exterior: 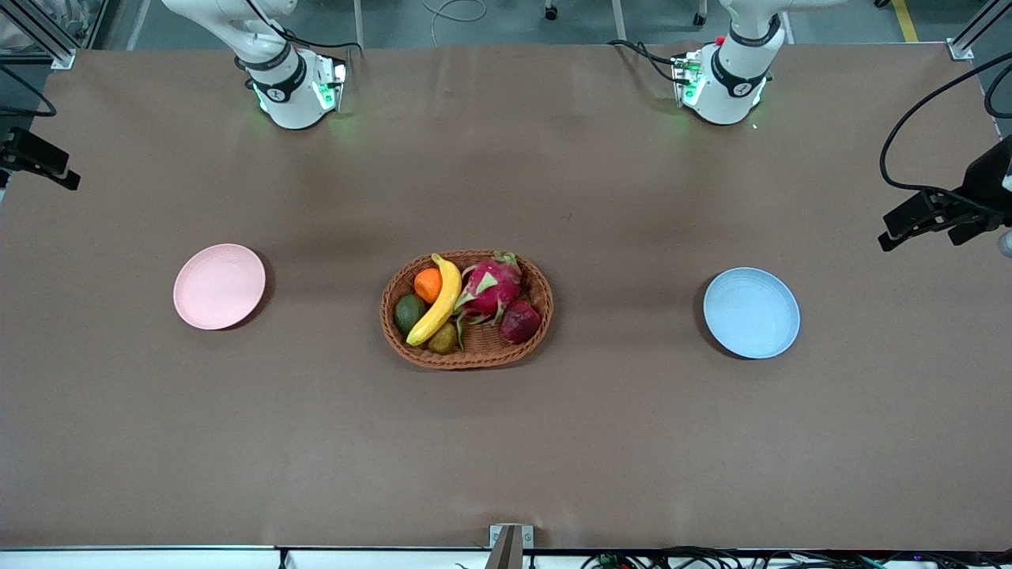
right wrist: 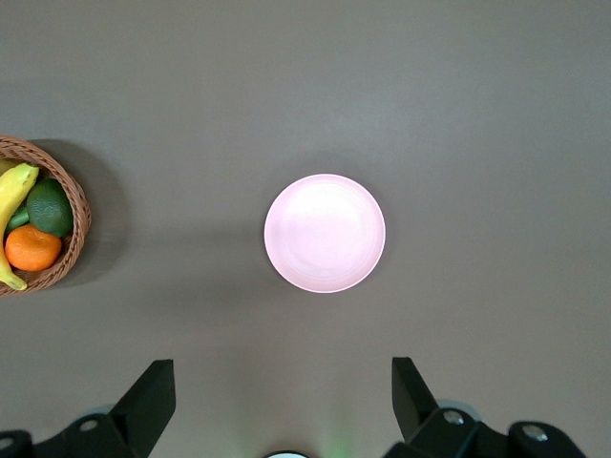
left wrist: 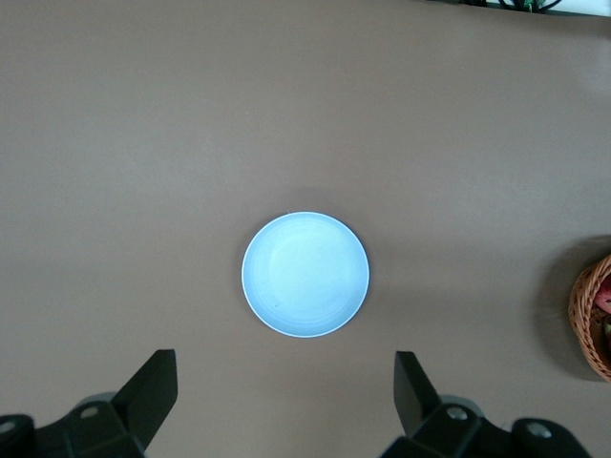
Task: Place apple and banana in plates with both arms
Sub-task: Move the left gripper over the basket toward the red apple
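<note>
Your apple (exterior: pixel 519 320) and banana (exterior: pixel 437 301), long axis near-vertical, lie in the centre-frame basket (exterior: pixel 466 356). Left gripper (left wrist: pixel 286 391) and right gripper (right wrist: pixel 284 396) hover above their plates, jaws apart.

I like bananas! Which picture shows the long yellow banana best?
The front view: the whole long yellow banana lies in the woven brown basket. The right wrist view shows only part of it; the left wrist view shows none.

Apple (exterior: pixel 519 321) and banana (exterior: pixel 437 302) in basket (exterior: pixel 474 356), plates (exterior: pixel 219 285) bare
</note>
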